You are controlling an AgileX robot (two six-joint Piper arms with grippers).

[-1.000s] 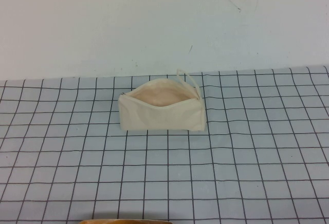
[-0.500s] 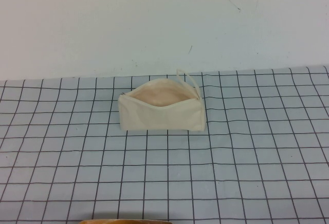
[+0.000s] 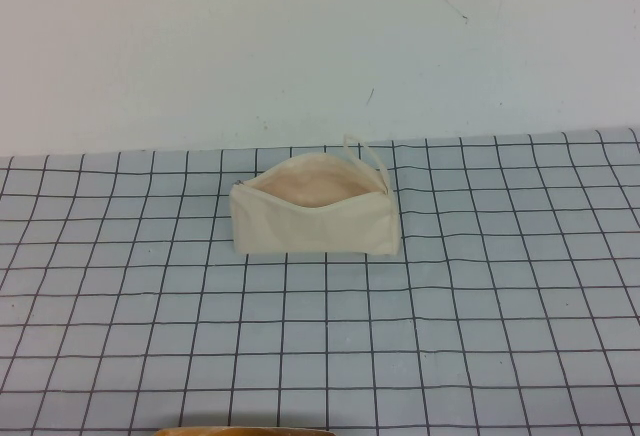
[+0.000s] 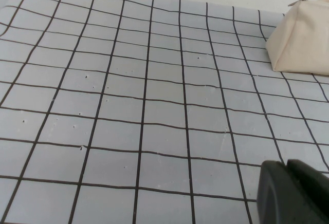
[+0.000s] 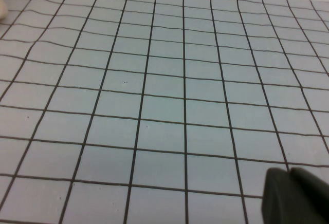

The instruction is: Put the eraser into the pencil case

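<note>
The pencil case point(image 3: 315, 218) is a cream-white fabric pouch standing on the grid mat near its far edge. Its zip is open, showing pinkish-beige lining, and a thin loop strap sticks out at its right end. The eraser does not show in any view. My left gripper point(image 4: 287, 165) hangs low over bare mat, well off to one side of the pouch point(image 4: 303, 44), its dark fingers pressed together and empty. My right gripper point(image 5: 289, 171) is also shut and empty over bare mat. Neither gripper shows in the high view.
The grey mat point(image 3: 480, 296) with black grid lines covers the table up to a white back wall. A tan curved edge point(image 3: 245, 431) peeks in at the bottom of the high view. A cream sliver point(image 5: 1, 8) sits at the right wrist view's edge.
</note>
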